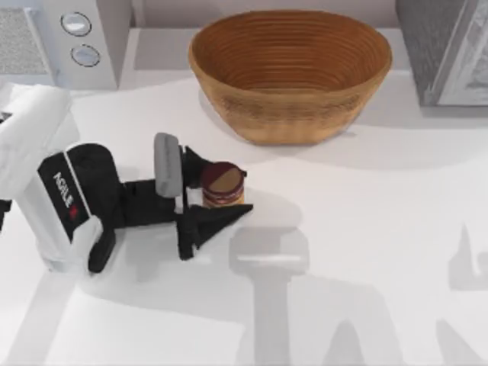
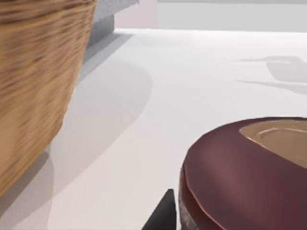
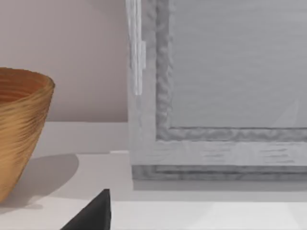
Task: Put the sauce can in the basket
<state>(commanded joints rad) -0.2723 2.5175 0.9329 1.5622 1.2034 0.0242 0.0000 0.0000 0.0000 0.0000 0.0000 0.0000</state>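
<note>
The sauce can (image 1: 223, 181), short with a maroon and tan top, stands on the white table left of centre, in front of the basket. It looms large in the left wrist view (image 2: 244, 172). My left gripper (image 1: 223, 191) reaches in from the left and is shut on the can, one black finger on each side. The basket (image 1: 290, 72), a large woven wicker bowl, stands at the back centre, its wall also showing in the left wrist view (image 2: 33, 86) and the right wrist view (image 3: 19, 129). My right gripper (image 3: 91, 215) is parked near the grey cabinet.
A grey appliance with two round dials (image 1: 84, 38) stands at the back left. A grey framed cabinet (image 1: 450, 53) fills the back right corner, close to the basket's right side. Open table lies between the can and the basket.
</note>
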